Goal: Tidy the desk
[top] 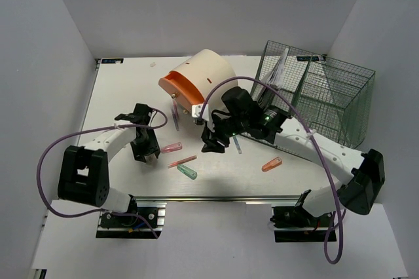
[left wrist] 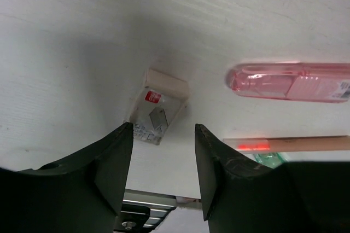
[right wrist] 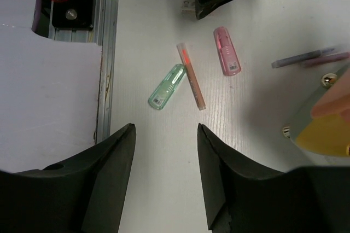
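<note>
Starting at the left edge of the desk point(top: 118, 95), the left gripper point(top: 147, 154) hangs low over the white tabletop, fingers spread and holding nothing. Its wrist view shows what the overhead view hides under the fingers: a small white box point(left wrist: 158, 107) with a red label, lying on the desk just past the spread fingertips point(left wrist: 123, 151).

Beside it, toward the middle of the desk, lie a pink capsule point(top: 171, 148), a thin stick point(top: 182, 161) and a green capsule point(top: 187, 172). The stick and the green capsule are almost touching.

Two purple pens point(top: 177, 118) lie just in front of the cream cylinder point(top: 200, 82). It is tipped on its side near the far edge, its orange-rimmed mouth facing the near left corner. Its inside is not visible in any view.

The right gripper point(top: 211, 145) hovers mid-table, also spread and empty. Its wrist view looks down on bare desk point(right wrist: 262, 107) between the fingers, with the green capsule point(right wrist: 167, 86) and the stick point(right wrist: 191, 77) beyond the tips. That view also shows the silver rail point(right wrist: 106, 52) along the near edge.

An orange capsule point(top: 272, 164) lies right of centre. The wire-mesh basket point(top: 321, 95) stands at the far right corner. Something pale and flat leans inside near its left wall; I cannot tell what it is.
</note>
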Tool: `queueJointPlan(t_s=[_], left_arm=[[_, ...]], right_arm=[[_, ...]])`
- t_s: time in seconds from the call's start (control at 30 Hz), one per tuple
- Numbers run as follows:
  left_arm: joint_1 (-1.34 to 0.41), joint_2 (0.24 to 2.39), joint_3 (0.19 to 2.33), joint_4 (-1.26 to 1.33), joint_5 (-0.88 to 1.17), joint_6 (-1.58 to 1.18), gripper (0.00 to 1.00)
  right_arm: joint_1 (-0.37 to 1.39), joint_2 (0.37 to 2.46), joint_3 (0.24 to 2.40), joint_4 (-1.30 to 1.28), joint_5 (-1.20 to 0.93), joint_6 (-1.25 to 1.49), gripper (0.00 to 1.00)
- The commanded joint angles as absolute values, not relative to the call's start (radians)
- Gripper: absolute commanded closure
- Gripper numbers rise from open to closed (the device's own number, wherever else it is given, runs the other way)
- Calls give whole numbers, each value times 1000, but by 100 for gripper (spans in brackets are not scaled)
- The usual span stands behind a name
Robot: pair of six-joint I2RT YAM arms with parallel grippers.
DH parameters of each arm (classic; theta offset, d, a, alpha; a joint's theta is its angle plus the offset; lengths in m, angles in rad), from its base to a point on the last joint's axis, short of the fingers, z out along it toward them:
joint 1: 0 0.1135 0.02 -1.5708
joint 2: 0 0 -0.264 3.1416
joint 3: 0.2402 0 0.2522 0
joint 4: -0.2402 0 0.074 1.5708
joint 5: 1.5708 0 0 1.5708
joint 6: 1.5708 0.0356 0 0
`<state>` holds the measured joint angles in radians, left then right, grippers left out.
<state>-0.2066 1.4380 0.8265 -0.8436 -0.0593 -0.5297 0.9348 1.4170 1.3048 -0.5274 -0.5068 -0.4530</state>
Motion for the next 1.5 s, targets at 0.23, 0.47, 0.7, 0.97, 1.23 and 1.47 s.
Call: queueJointPlan(t_s=[0.23,0.47,0.7,0.97,1.23,1.47], left_arm=[[-212,1519,868,-802,-92,-496,41],[-212,1534,908,-838,-129,-499,42],[-212,1535,920,-859,-137,-495,39],[-212,1581,899,-842,-94,-495,39],[-212,1605,896,-822,-69,-485,47],[-212,1569,900,-836,-69,-525,72]], right_arm=[[878,1338,1279,-499,-563,-454,45],[853,1330,1267,-489,-569,-442,45],[839,1324,1255,-483,-578,-433,45],[836,1319,1255,-485,-577,-433,45],[830,1316,1253,-479,-578,-425,45],[830,1305,1262,-482,-583,-431,45]])
